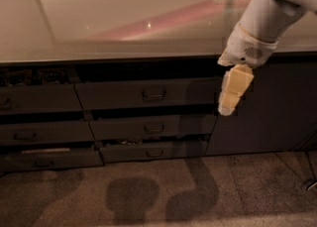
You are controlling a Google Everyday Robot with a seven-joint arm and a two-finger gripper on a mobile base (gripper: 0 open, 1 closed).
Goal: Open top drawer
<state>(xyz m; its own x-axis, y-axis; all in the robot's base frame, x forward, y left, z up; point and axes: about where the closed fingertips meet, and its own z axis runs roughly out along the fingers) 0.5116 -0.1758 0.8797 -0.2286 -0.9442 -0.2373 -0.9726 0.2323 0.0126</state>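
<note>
Top drawer (114, 94): dark grey flat front, the widest and tallest of the centre stack, directly under the counter edge; a dark gap runs along its top.
Handle (154, 93): one small loop, centred on that front, nothing touching it.
Claw (226, 108): mine, cream-coloured, hanging tip down in front of the right end of the top drawer's front, well to the right of the handle; whether it touches the front I cannot tell.
Claw state: spread fully open; nothing seen in its grip.
Arm (262, 20): mine, white, coming in from the upper right across the counter.
Counter (124, 18): pale and glossy, with a pinkish streak of reflected light.
Middle drawer (124, 129): shorter front, same kind of loop handle, just below the top drawer.
Bottom drawer (124, 152): shorter front, lowest of the centre stack; small objects show in the gap above it, too dim to name.
Left drawers (39, 99): a stack of three grey fronts beside the centre stack, cut off by the left edge.
Cupboard door (267, 112): dark grey, right of the drawers.
Floor (257, 196): brownish carpet, with dark shadows below the centre stack.
</note>
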